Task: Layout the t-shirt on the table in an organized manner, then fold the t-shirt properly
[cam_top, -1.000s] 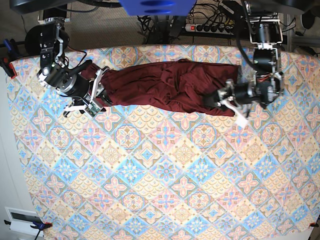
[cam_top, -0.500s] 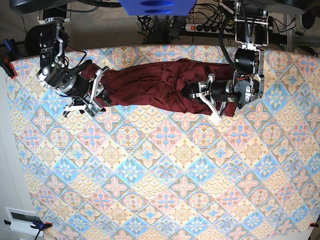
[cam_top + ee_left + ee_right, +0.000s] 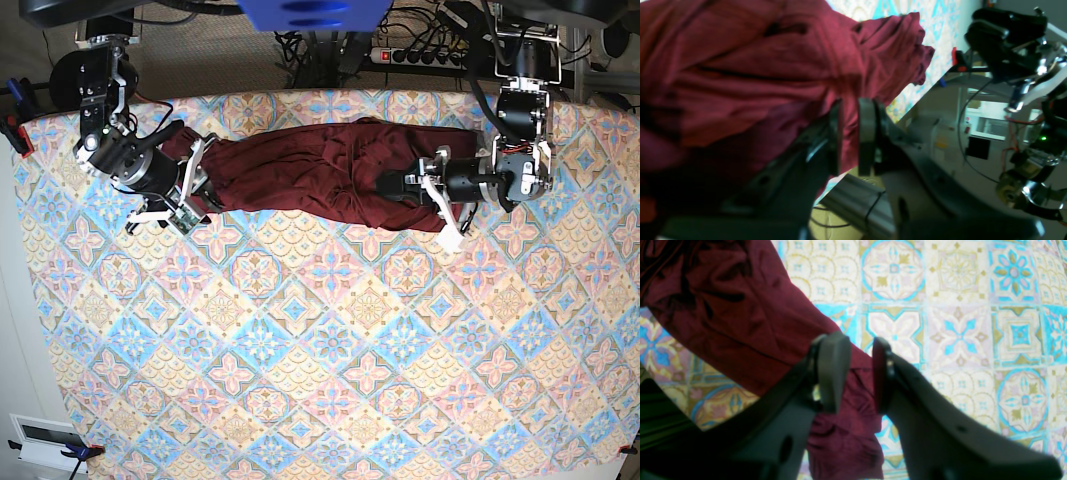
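With my left hand (image 3: 849, 136) and right hand (image 3: 861, 373) both above the t-shirt (image 3: 320, 172), I should grip it and pull them apart slowly to spread it flat on the counter (image 3: 330, 380).

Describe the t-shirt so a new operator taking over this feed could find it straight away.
Start with the table, covered in pastel blue, pink and cream floral tiles. Along its far edge, near the power strip, a dark maroon bundle stretches between the two arms: the t-shirt. It is the only plain, unpatterned fabric there, rumpled, with the right gripper above one end and the left gripper above the other.
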You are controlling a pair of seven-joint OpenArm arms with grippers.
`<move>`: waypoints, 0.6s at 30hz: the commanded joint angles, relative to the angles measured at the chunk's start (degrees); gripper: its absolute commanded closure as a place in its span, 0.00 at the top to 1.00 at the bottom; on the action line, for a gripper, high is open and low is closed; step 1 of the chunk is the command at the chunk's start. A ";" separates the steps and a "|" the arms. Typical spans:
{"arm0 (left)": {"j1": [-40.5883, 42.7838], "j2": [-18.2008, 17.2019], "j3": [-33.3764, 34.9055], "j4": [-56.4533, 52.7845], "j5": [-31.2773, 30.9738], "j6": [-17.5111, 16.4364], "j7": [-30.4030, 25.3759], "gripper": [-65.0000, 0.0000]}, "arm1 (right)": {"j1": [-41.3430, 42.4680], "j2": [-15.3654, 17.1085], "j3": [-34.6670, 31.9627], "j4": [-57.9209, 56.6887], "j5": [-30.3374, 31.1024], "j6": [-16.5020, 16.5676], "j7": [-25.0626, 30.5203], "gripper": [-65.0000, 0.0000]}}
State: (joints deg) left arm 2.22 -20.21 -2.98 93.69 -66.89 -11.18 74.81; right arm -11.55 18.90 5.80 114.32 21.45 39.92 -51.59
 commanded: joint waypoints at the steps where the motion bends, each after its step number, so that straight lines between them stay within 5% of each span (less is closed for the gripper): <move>1: -0.86 -1.02 -1.98 0.86 -1.19 -0.20 -0.65 0.10 | 0.52 0.58 0.31 0.89 0.75 0.08 1.26 0.24; 5: -1.03 -0.94 -8.23 0.77 -0.93 0.32 -0.65 0.16 | 0.43 0.58 0.31 0.97 0.75 0.08 1.26 0.24; 11: -1.38 -0.76 -9.54 0.68 2.32 0.41 -0.65 0.42 | 0.43 0.58 0.31 0.97 0.75 0.08 1.26 0.24; 18: -1.38 4.51 -8.75 0.60 17.35 0.41 -0.74 0.42 | 0.34 0.58 0.13 1.06 0.75 0.08 1.26 0.24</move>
State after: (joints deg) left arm 1.72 -14.92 -11.55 93.54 -48.42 -10.57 74.56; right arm -11.73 18.92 5.74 114.32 21.45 39.92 -51.51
